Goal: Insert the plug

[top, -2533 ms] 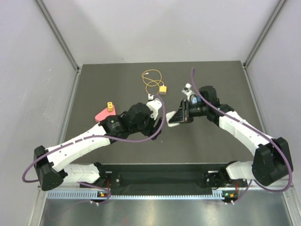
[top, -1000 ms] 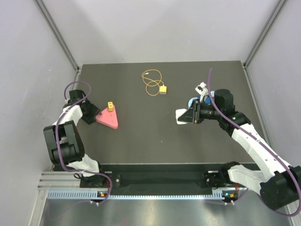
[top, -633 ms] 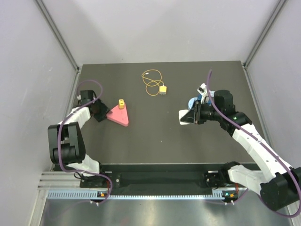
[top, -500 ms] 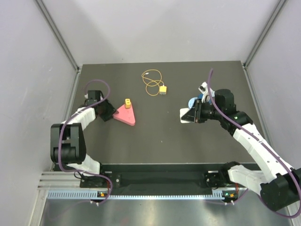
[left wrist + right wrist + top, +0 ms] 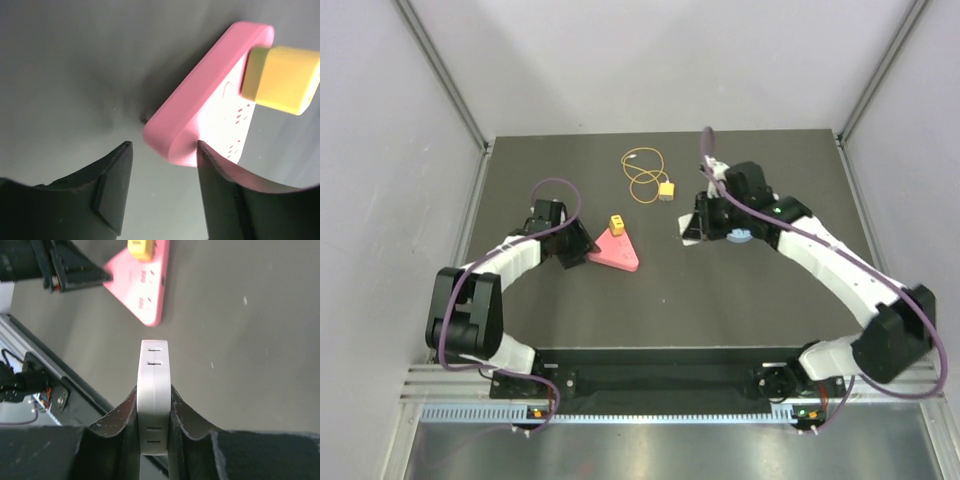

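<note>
Fingers [image 5: 111, 192] of the left gripper [image 5: 162, 147] are seen held apart in the left wrist view. One rounded corner of the pink triangular base [image 5: 205, 95] lies between their tips; whether it is touched cannot be told. From above, that gripper is placed at 9 o'clock of the base, on the dark table [image 5: 770, 310]. A yellow block [image 5: 617, 225] is plugged into the base toward its 12 o'clock corner. At 2 o'clock of the base, apart from it, the right gripper [image 5: 692, 228] is found, its jaws clamped on a thin white slab [image 5: 154, 362] held edge-on. Farther back, at 11 o'clock of the right gripper, the plug [image 5: 666, 190] is seen lying on the table. It is apart from both grippers, at the 4 o'clock edge of its looped wire [image 5: 643, 176].
</note>
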Controlling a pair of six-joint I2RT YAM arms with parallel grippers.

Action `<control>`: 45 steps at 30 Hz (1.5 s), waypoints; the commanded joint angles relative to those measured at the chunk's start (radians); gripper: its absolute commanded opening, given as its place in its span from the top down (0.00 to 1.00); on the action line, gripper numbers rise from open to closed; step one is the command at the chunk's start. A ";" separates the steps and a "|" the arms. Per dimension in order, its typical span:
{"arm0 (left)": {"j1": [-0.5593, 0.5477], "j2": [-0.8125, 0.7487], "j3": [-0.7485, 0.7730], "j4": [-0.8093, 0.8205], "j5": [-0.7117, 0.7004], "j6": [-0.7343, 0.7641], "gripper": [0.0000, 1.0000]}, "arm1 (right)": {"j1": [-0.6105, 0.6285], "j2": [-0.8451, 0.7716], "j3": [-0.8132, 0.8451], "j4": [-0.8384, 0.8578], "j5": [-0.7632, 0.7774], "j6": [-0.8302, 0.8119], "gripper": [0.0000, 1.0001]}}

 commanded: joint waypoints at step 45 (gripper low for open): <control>0.013 -0.074 0.004 -0.014 0.171 0.009 0.46 | 0.293 0.772 0.652 -0.186 0.130 0.054 1.00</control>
